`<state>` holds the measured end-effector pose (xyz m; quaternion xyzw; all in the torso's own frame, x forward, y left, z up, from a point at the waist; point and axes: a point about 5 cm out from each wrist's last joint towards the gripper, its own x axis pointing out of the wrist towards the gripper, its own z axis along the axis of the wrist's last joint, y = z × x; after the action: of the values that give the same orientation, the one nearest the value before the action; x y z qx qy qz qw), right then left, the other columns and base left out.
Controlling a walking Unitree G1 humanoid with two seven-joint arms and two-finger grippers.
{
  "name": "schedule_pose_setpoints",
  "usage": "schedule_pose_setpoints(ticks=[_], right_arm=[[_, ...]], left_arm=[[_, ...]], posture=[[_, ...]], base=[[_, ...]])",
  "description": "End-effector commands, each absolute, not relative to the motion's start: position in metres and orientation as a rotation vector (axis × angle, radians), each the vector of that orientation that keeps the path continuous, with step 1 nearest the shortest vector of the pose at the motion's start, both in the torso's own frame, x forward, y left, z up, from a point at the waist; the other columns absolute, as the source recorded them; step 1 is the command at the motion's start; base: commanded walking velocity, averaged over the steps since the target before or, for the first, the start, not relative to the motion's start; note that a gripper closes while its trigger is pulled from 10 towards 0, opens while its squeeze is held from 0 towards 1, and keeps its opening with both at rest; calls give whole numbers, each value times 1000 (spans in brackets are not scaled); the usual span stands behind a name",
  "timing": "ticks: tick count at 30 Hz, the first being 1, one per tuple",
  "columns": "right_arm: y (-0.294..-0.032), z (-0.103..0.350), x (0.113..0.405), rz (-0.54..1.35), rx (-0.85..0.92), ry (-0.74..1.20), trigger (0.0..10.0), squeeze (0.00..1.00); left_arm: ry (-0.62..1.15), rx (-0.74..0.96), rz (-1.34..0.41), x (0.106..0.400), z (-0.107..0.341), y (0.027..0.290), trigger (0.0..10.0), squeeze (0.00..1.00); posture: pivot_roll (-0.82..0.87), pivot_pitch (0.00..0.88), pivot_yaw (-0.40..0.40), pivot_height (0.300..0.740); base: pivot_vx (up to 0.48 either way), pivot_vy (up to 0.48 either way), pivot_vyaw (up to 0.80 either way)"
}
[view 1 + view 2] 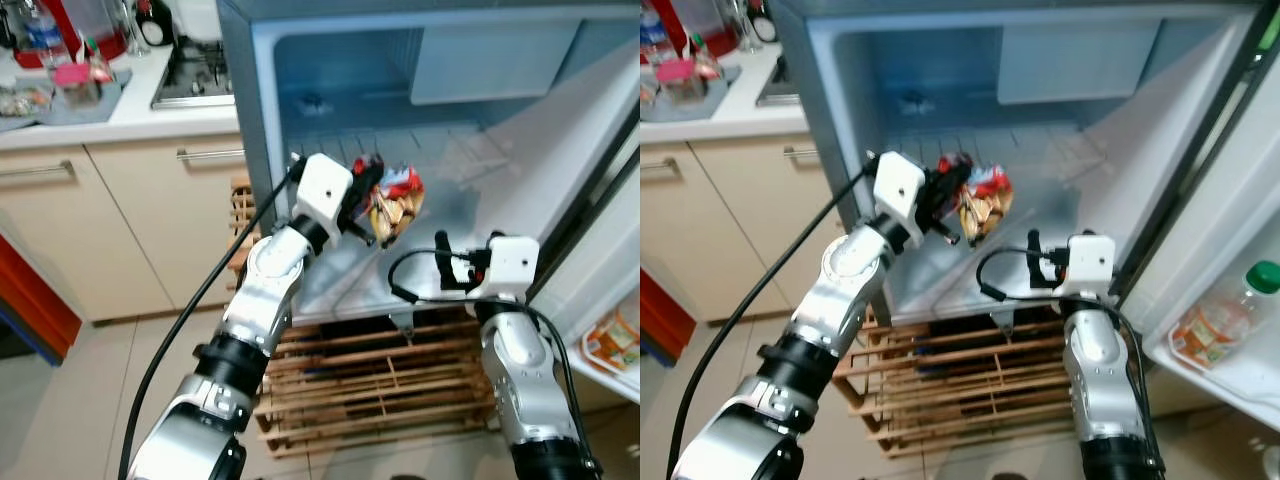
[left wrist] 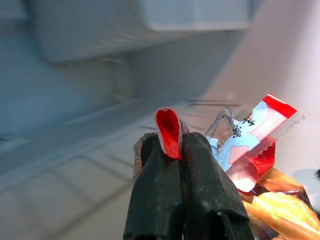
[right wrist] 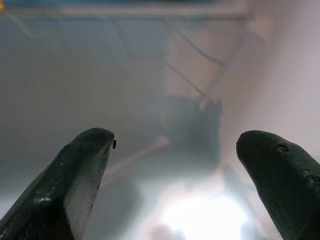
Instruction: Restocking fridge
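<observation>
Because the left gripper pinched only the red top edge of the snack packet hanging below it inside the open fridge, the foil could slip free, while the right gripper waited with fingers spread just beside it.

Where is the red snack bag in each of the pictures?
Left eye view: snack bag mid-frame, pinched by the left gripper.
Right eye view: just left of centre.
Left wrist view: between the shut fingers and beside them.
Right wrist view: not seen.
Shared landmark: the fridge shelf.
</observation>
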<state>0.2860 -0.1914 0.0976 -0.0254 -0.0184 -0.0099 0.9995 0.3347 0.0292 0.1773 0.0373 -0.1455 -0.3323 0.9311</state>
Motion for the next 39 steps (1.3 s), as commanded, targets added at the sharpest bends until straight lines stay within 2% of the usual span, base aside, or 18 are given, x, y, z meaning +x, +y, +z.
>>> schedule_pose_setpoints(ticks=[1,7,13,16,22,31,32,33,35,39], right_arm=[[-191,99,286,-18,-51,-37,10000,0],[-193,100,283,-11,-57,-34,10000,0],[-202,99,268,-6,-86,-10,10000,0],[-209,95,251,-7,-108,27,10000,0],[-212,96,242,-13,-113,34,10000,0],[-212,100,224,-15,-116,50,10000,0],[-213,101,221,-16,-117,56,10000,0],[-213,101,219,-17,-118,62,10000,0],[-214,101,219,-19,-118,68,10000,0],[-212,99,218,-15,-117,84,10000,0]], left_arm=[[-323,74,-694,335,184,26,10000,0],[-283,172,-637,339,175,15,10000,0],[-128,312,-598,345,141,4,10000,0],[-28,287,-589,343,123,-3,10000,0],[6,256,-528,344,118,-6,10000,0],[18,145,-311,359,127,7,10000,0],[20,133,-243,363,130,14,10000,608],[31,125,-177,367,131,20,10000,1000],[65,91,-113,370,131,26,10000,1000],[104,41,-125,371,130,24,10000,1000]], posture=[[-171,0,38,740],[-182,0,22,740],[-224,0,3,740],[-255,0,-4,740],[-284,0,-4,740],[-332,0,-5,740],[-336,0,-4,740],[-337,0,-4,740],[-336,0,-4,740],[-331,1,-4,740]], base=[[0,0,0],[0,0,0],[0,0,0],[0,0,0],[0,0,0],[0,0,0],[0,0,0],[0,0,0],[0,0,0],[0,0,0]])
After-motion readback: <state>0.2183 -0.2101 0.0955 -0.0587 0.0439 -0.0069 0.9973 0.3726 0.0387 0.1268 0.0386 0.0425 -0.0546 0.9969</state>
